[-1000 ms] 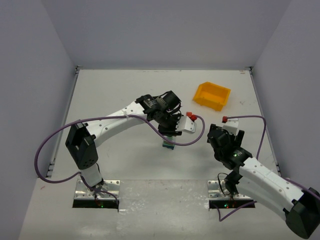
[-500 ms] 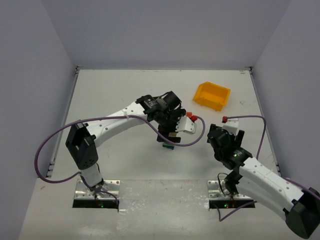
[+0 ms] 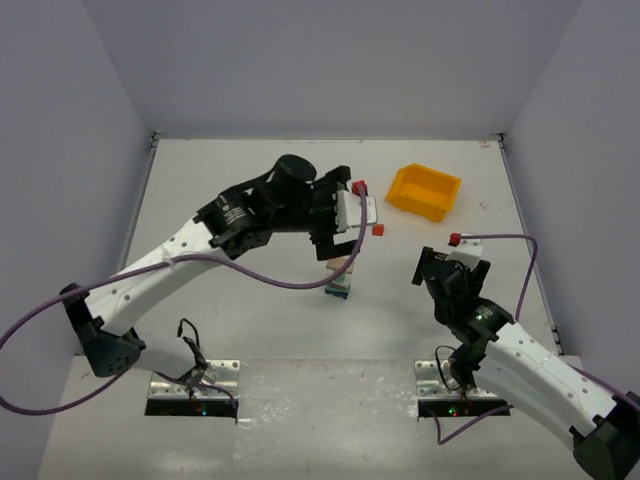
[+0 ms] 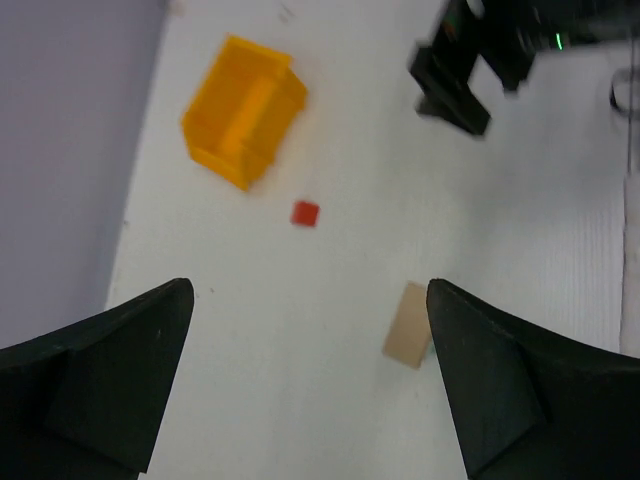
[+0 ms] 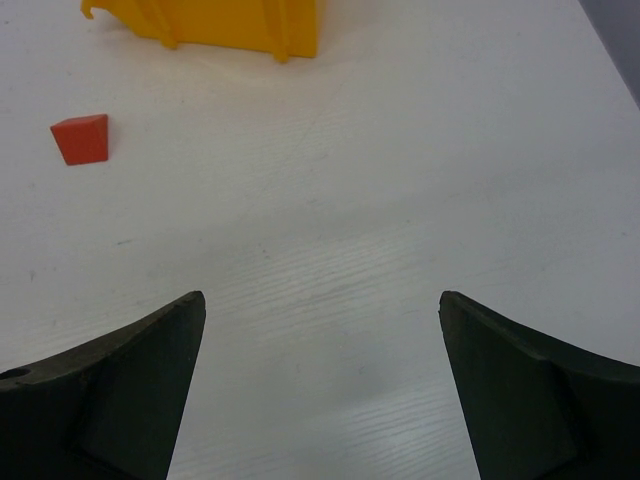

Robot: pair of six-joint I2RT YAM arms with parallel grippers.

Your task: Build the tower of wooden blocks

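The wood block tower (image 3: 339, 279) stands mid-table as a short stack, with a tan block (image 3: 342, 266) on top of blue and green ones. Seen from above in the left wrist view, the tan block (image 4: 408, 325) lies slightly askew, with a sliver of teal at its edge. My left gripper (image 3: 336, 232) hangs open high above and just behind the stack, and the left gripper (image 4: 308, 286) holds nothing. A loose red block (image 3: 377, 230) (image 4: 305, 213) (image 5: 81, 138) lies on the table between the stack and the bin. To the right, my right gripper (image 3: 450, 270) (image 5: 321, 296) is open and empty, low over bare table.
A yellow plastic bin (image 3: 425, 192) (image 4: 243, 110) (image 5: 210, 25) sits at the back right, beyond the red block. Purple cables loop off both arms. Grey walls close in the table on three sides.
My left gripper opened, let go of the tan block on top of the stack, and rose up and back. The right arm has barely shifted.
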